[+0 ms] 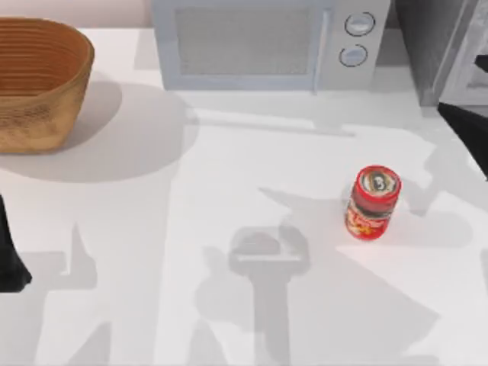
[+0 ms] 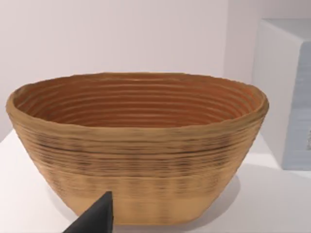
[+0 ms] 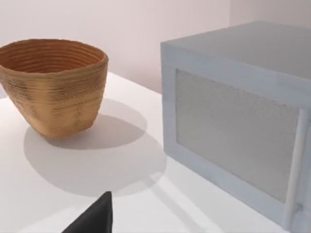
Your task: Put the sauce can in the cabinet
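The sauce can [image 1: 373, 203] stands upright on the white table, right of centre, with a red label and a silvery top. Behind it, at the far right corner, is the dark grey cabinet [image 1: 427, 46] with its paler door panel [image 1: 467, 72]. My right gripper [image 1: 467, 137] is at the table's right edge, behind and to the right of the can and apart from it; a dark part of it shows in the right wrist view [image 3: 95, 218]. My left gripper [image 1: 9, 255] is parked at the left edge, and it also shows in the left wrist view [image 2: 95, 218].
A woven basket [image 1: 38, 80] stands at the far left corner, seen close in the left wrist view [image 2: 138, 145]. A pale blue-grey microwave [image 1: 259, 42] with two round knobs stands at the back centre, between basket and cabinet.
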### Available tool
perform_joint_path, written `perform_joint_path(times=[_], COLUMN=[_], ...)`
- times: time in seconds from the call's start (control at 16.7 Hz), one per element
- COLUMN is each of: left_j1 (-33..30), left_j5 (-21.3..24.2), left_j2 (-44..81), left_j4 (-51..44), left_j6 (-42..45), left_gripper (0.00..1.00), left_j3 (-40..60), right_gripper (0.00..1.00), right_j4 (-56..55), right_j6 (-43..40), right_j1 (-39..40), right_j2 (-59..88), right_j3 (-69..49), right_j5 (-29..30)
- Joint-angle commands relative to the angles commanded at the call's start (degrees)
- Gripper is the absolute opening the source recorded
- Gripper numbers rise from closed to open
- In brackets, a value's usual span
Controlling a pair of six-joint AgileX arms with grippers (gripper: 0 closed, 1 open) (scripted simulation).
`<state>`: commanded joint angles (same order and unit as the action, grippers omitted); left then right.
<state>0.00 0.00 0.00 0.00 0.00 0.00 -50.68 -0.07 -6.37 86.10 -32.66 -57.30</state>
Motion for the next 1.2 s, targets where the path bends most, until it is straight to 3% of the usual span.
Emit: perform_joint_path(times=[0.36,0.66,0.9,1.14,1.2], left_j1=[0.0,0.0,0.0,0.0,0.0], left_j5=[0.0,0.0,0.0,0.0,0.0], left_j2=[0.0,0.0,0.0,0.0,0.0], left_j4=[0.0,0.0,0.0,0.0,0.0], left_j6=[0.0,0.0,0.0,0.0,0.0], left_gripper=[1.0,1.0,1.0,1.0,1.0], left_j3=[0.0,0.0,0.0,0.0,0.0], right_gripper=[1.0,1.0,1.0,1.0,1.0], right_j4=[-17.4,-26.9,-29.9,-29.9,-26.2], right_j6=[-4.6,-7.9,-9.0,-9.0,-8.8], right_j1=[-0.4,0.1,0.3,0.3,0.0], right_j2=[31.3,49.4,55.5,55.5,56.2], right_j3=[-10.9,-16.8,-18.5,-18.6,-20.7], right_j5=[-20.7,-32.7,-36.6,-36.7,-33.3])
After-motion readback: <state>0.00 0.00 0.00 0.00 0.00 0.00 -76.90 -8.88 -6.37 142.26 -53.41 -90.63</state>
